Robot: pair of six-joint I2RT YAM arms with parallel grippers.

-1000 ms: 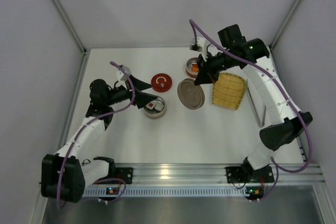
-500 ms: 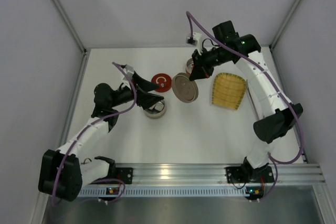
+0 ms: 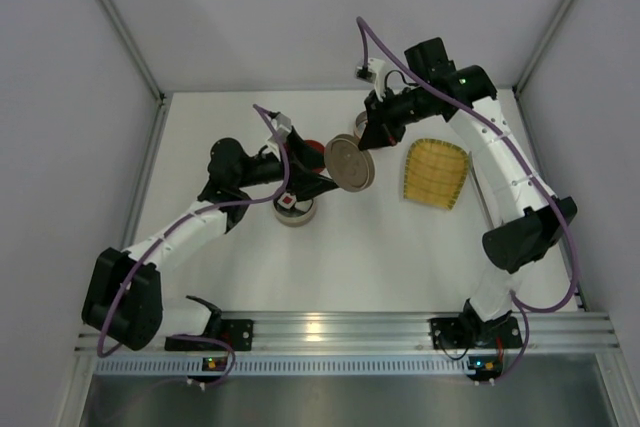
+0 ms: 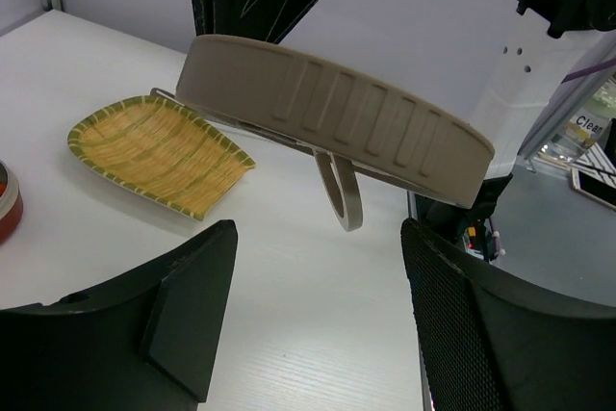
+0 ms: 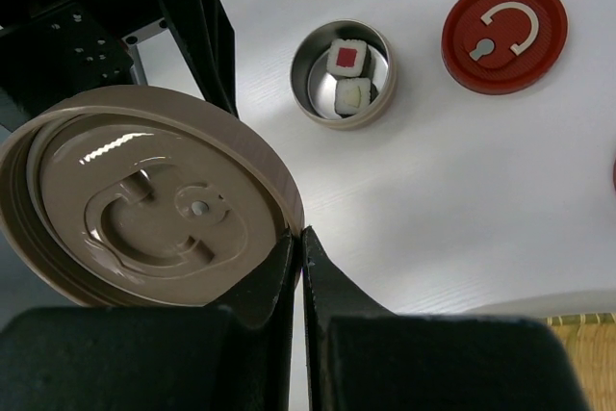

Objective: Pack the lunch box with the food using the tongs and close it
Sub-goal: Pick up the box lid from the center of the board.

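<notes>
From above, my right gripper (image 3: 368, 140) is pinching the rim of the beige lid (image 3: 350, 162) and holding it tilted in the air over the table (image 3: 400, 247). My left gripper (image 3: 318, 183) is hovering with its jaws spread, just beside the lid's near-left edge and above the open tin (image 3: 297, 211). The tin is sitting on the table with a reddish piece of food (image 3: 288, 203) showing inside. The red lid (image 3: 306, 147) is lying flat, partly hidden behind my left gripper. The yellow woven mat (image 3: 436, 174) is lying to the right. The tongs (image 3: 487, 209) are resting on the table just right of the mat, beside my right forearm and well apart from both grippers.

Through my left wrist, my fingers (image 4: 183, 305) are standing wide apart with nothing between them. The beige lid is hanging side-on ahead of them, tilted, with its loop handle (image 4: 342, 190) dangling below. The mat is lying on the table beyond, to the left.

Through my right wrist, my two fingers (image 5: 260, 295) are pressing together on the lid's rim, and the lid's face with the C-shaped relief is facing this camera. Below, the tin is holding two rolls side by side, one with a red centre (image 5: 346, 57) and one with a pale centre (image 5: 348, 96). The red lid is lying to the tin's right, apart from it.
</notes>
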